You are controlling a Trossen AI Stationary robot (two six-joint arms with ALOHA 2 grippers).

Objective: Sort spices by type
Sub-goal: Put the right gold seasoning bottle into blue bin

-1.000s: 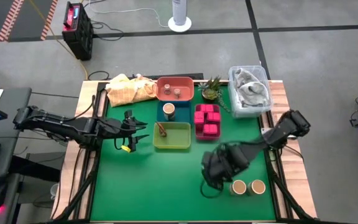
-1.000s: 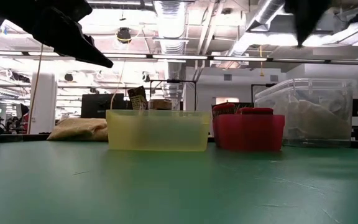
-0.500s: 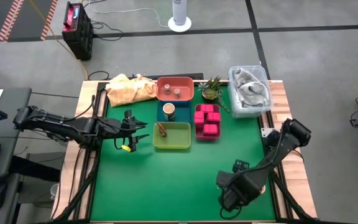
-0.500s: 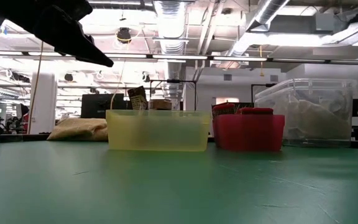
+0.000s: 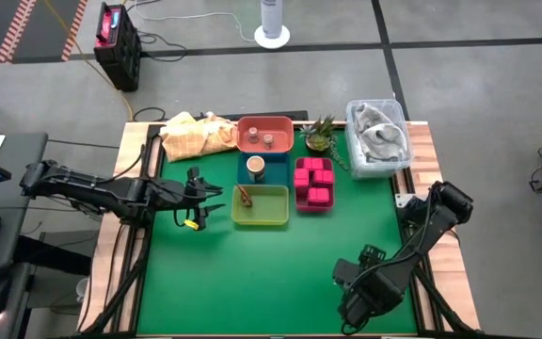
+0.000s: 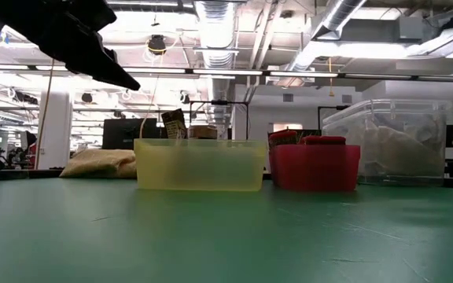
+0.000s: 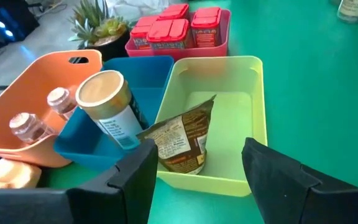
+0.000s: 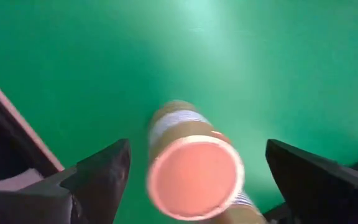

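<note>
Right pincer (image 8: 191, 180) hangs wide open over the near right of the green tabletop (image 5: 252, 273), a tan-topped jar (image 8: 194, 168) directly between its fingers. Left pincer (image 7: 194, 168), also open, faces the yellow tray (image 7: 229, 118) with its brown packet (image 7: 182, 140); beyond sit another jar (image 7: 107, 106) and pink boxes (image 7: 179, 22).

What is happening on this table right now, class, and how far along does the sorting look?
The right gripper sits low at the table's near right edge, open around a round tan jar standing on the green mat. The left gripper hangs open beside the yellow tray, which holds a brown packet. Another jar stands in the blue tray, two tiny jars in the orange tray, and pink boxes fill the red tray.
</note>
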